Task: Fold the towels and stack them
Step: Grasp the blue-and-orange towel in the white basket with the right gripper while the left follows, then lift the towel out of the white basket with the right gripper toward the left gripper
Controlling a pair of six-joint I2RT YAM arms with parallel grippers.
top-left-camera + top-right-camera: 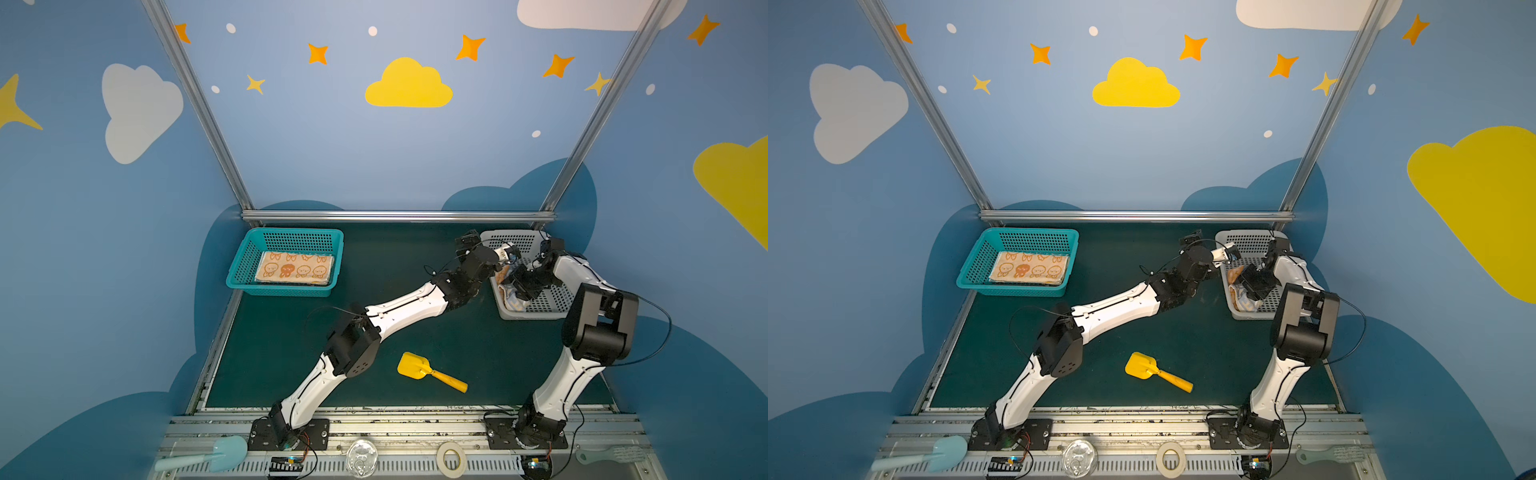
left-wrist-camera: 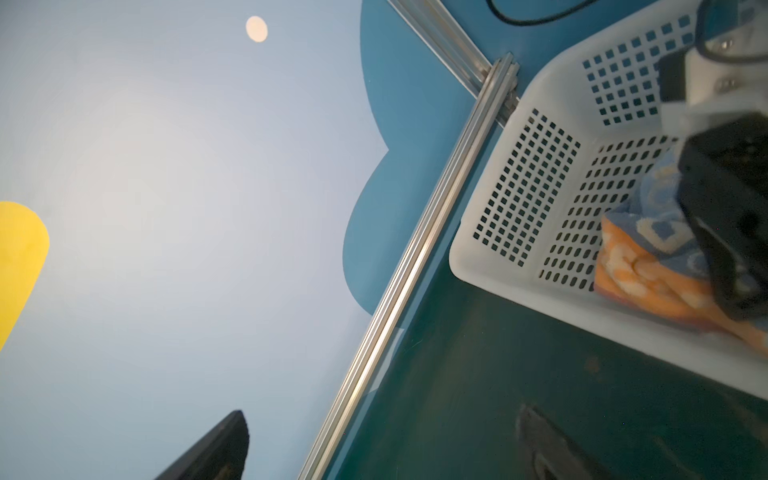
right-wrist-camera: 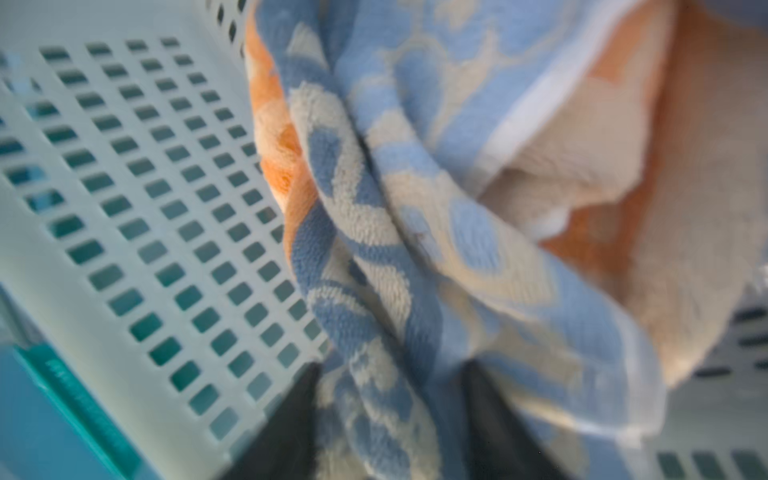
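Progress is partial: in a top view a folded orange towel (image 1: pixel 294 269) lies in the teal basket (image 1: pixel 243 259), far from the white basket (image 1: pixel 532 316). Right wrist: the right gripper (image 3: pixel 392 370) pinches the crumpled blue towel (image 3: pixel 374 208) inside the white basket. Left wrist: the left gripper (image 2: pixel 380 415) gapes empty beside that basket, above green matting (image 2: pixel 540 374) and a blue wall (image 2: pixel 166 166).

On the bench (image 1: pixel 374 257), the left basket (image 1: pixel 239 266) sat at the back left with a flat towel (image 1: pixel 295 268) inside, and the right basket (image 1: pixel 552 301) sat at the back right. In the right basket the upper towel (image 3: pixel 415 187) lay over the lower towel (image 3: pixel 685 208), with the right end effector (image 3: pixel 390 374) pinching it. A scoop (image 1: pixel 430 372) lay nearer the front, in the middle.
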